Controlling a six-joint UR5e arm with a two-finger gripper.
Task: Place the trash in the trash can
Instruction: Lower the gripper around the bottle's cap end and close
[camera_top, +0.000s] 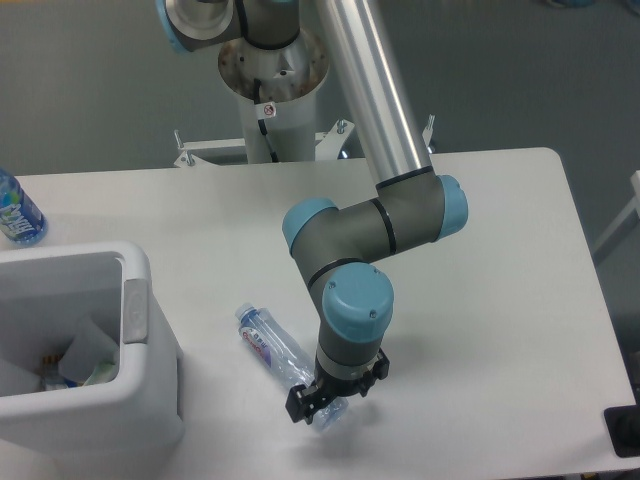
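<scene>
The clear plastic bottle (268, 340) with a blue-red label lies on the white table, cap toward the upper left. My gripper (320, 403) is low over the bottle's bottom end, its dark fingers (298, 405) on either side of it. Whether the fingers press the bottle is not clear. The trash can (100, 415), a large white bin with a grey patch on its rim, stands at the left edge. The crumpled translucent-white scrap (88, 352) with a green touch lies inside the bin.
A blue-labelled bottle (17, 210) stands at the far left table edge behind the bin. The arm's base column (272, 90) rises at the back. A black object (624, 432) sits at the front right corner.
</scene>
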